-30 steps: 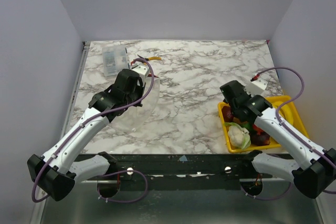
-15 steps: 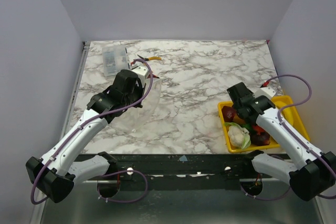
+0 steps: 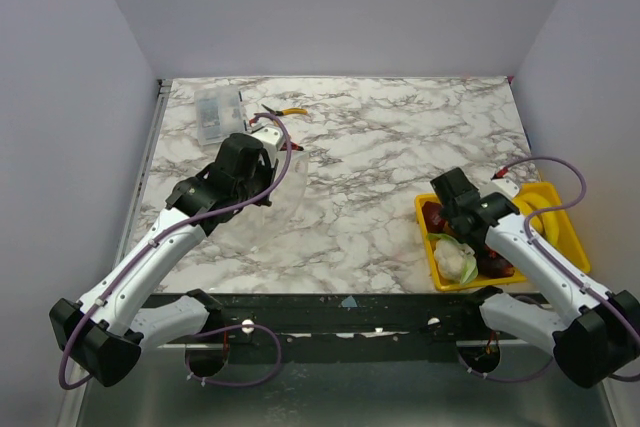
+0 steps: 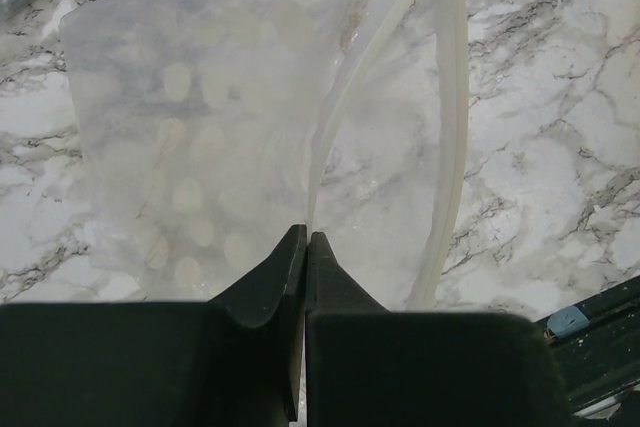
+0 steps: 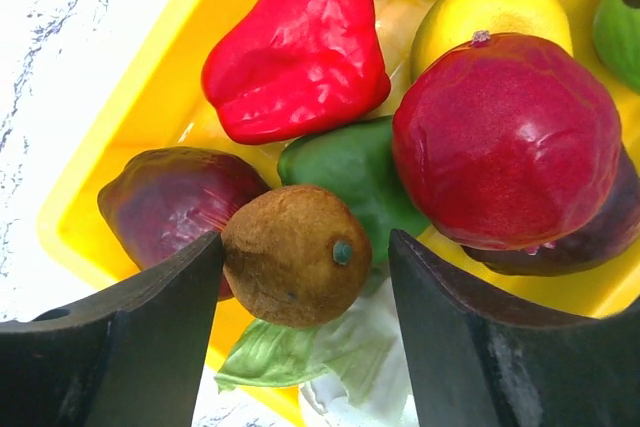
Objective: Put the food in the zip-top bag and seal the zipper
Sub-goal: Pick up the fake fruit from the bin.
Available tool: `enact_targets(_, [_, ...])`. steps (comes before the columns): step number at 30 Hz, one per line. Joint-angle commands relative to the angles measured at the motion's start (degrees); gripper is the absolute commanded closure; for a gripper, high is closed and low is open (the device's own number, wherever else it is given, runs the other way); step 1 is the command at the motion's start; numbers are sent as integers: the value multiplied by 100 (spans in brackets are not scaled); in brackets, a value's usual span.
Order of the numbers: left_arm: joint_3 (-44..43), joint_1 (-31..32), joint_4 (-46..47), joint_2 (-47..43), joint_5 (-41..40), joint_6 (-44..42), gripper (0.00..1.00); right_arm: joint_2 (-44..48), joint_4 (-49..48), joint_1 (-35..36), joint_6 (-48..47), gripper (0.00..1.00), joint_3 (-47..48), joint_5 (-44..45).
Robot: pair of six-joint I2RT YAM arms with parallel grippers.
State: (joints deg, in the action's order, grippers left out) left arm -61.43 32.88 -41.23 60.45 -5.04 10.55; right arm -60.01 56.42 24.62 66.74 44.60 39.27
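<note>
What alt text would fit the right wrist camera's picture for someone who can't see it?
Two black fingers stand open on either side of a brown toy fruit in a yellow tray. Red, maroon, green and yellow toy food crowds around it.

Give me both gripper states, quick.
Left gripper: shut on the edge of the zip-top bag.
Right gripper: open, straddling the brown fruit in the yellow tray.

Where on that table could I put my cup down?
The wide middle of the marble table, between the zip-top bag and the yellow tray, is bare, as is the far right. Crowded: the far-left corner with clear box and tool, and the tray itself.
</note>
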Motion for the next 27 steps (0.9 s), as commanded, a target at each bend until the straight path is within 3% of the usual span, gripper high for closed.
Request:
enact_targets(1, [34,-54,74,34,118,9,100,224,-247,-33,308,36,-222,-38])
enact_targets(5, [35,-60,77,63,142,9,100,464,-330,-35,309,60,-262,12])
enact_targets(14, [39,-91,80,81,252,26,100,627,-365,-31,-703,90,427,363])
enact_targets(16, [35,-98,94,87,305,35,100,656,-865,-33,-1536,94,529,-193])
enact_targets(20, [37,-131,111,83,429,52,100,843,-2470,-30,-3029,95,351,-2759])
enact_targets(24, [52,-156,142,99,501,68,100,870,-4107,-24,-2990,95,-86,-4745])
enact_targets(27, [54,-173,145,137,499,86,100,462,-4798,217,-2724,96,-69,-5251])
